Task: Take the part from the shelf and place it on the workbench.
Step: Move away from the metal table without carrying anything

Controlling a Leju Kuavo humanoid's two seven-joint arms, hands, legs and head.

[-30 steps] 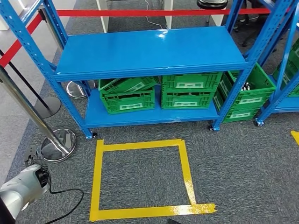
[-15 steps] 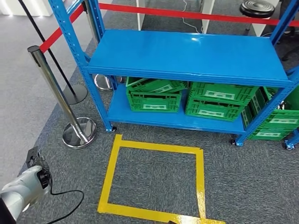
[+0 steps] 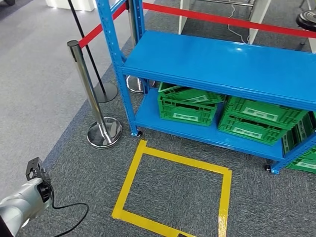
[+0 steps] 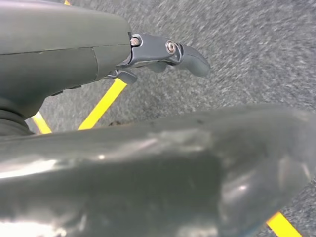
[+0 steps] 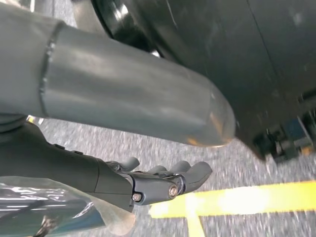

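Standing before shelf [image 3: 223,64]; both hands empty

1. The shelf [image 3: 223,61] is blue painted metal, smooth with a light gloss.
2. The crates [image 3: 186,106] look like green moulded plastic, ribbed and matt.
3. The floor [image 3: 56,98] is grey carpet, rough and matt.
4. The barrier post [image 3: 87,86] is polished, mirror-bright metal.
5. The floor tape [image 3: 128,185] is smooth and yellow.

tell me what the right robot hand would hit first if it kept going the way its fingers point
Most likely the grey carpet. In the right wrist view the right robot hand hangs empty, fingers reaching out over carpet and yellow tape. Nothing else shows ahead, though depth is unclear.
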